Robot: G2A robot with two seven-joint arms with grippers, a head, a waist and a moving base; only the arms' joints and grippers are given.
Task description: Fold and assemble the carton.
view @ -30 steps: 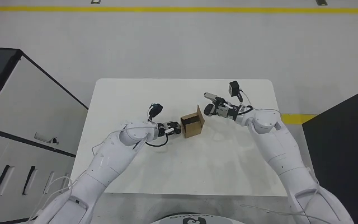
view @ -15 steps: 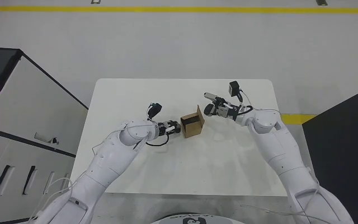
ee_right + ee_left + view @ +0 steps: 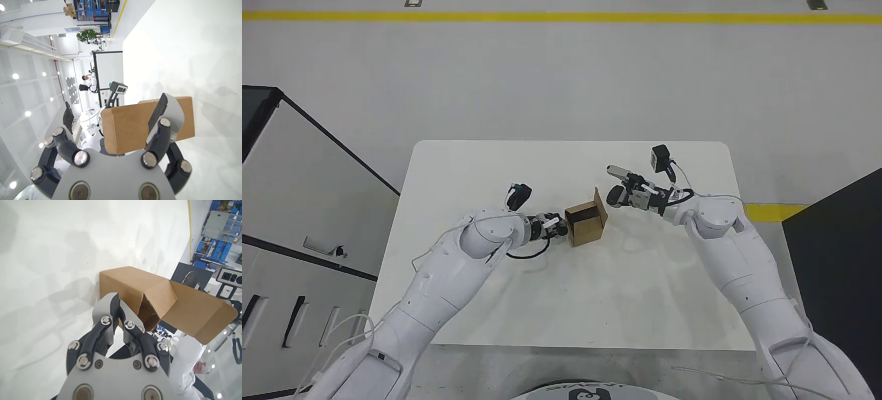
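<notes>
OK, left claw (image 3: 118, 308) is clenched, pads together, nothing visible between them, tip right at the carton's (image 3: 585, 226) open end. Right claw (image 3: 115, 113) is spread wide, just short of the raised flap (image 3: 132, 126), not pinching it. Carton sits mid-table (image 3: 642, 300) between both claws, flap standing up on the right claw's side.

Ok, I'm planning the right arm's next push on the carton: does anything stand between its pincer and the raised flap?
Nothing visible does. The right pincer is open, and the raised flap of the carton lies directly ahead of it. The left pincer, shut, sits at the carton's opposite end, out of that path.
</notes>
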